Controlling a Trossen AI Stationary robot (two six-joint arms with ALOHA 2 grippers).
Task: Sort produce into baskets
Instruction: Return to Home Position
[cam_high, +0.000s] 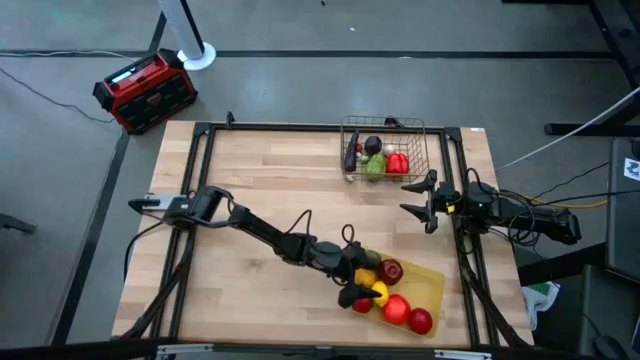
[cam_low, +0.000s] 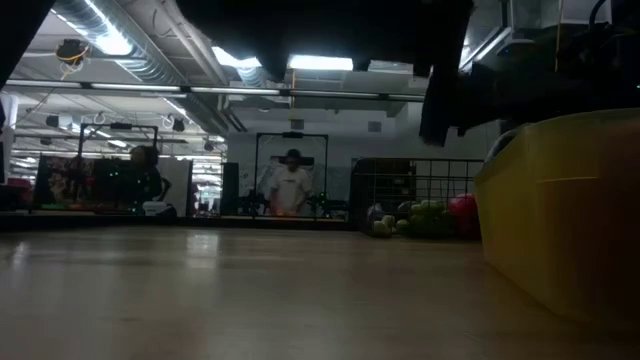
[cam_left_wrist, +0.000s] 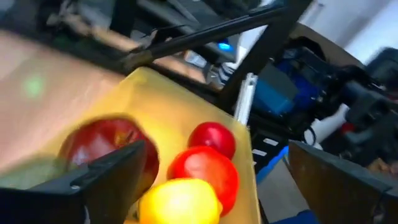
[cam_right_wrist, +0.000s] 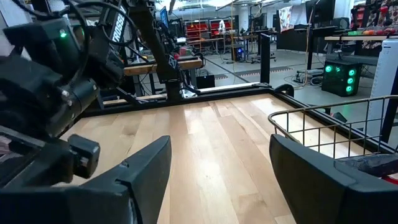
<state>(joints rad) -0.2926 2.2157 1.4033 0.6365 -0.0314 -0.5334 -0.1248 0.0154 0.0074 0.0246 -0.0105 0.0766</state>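
The yellow tray (cam_high: 432, 283) lies at the table's near right and holds a dark red apple (cam_left_wrist: 106, 142), a yellow lemon (cam_left_wrist: 180, 202), three red fruits (cam_left_wrist: 208, 171) and a green piece (cam_left_wrist: 25, 175). My left gripper (cam_high: 362, 282) reaches level over the tray's left end. It is open wide, its fingers standing either side of the lemon (cam_high: 378, 292). The wire basket (cam_high: 387, 146) stands at the far right with an eggplant (cam_high: 373, 146), a green piece and a red pepper (cam_high: 397, 163) inside. My right gripper (cam_high: 425, 202) waits open, near the basket.
Black frame rails (cam_high: 205, 160) run along the table's sides. A red-and-black box (cam_high: 145, 90) sits on the floor beyond the far left corner. Bare wood (cam_high: 270, 190) spreads over the table's left and middle. A person (cam_low: 290, 188) stands far back in the room.
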